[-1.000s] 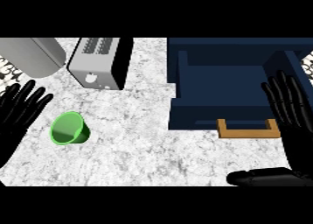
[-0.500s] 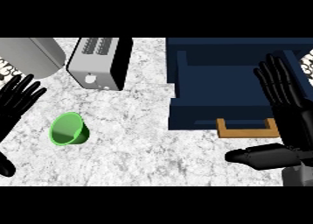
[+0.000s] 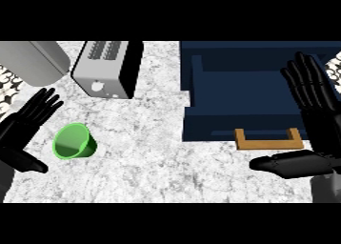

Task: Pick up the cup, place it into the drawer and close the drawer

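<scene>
As the green cup [image 3: 75, 141] stands upright on the surface [image 3: 166, 164] at eight o'clock, just beside the open-fingered left hand [image 3: 20, 133], a clumsy closing could knock it farther from the open drawer [image 3: 226, 127] at two o'clock.

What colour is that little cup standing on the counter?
The cup is bright green, seen in the head view.

Black left hand [image 3: 18, 137] and right hand [image 3: 319, 114] on grey forearms [image 3: 333, 189].
</scene>
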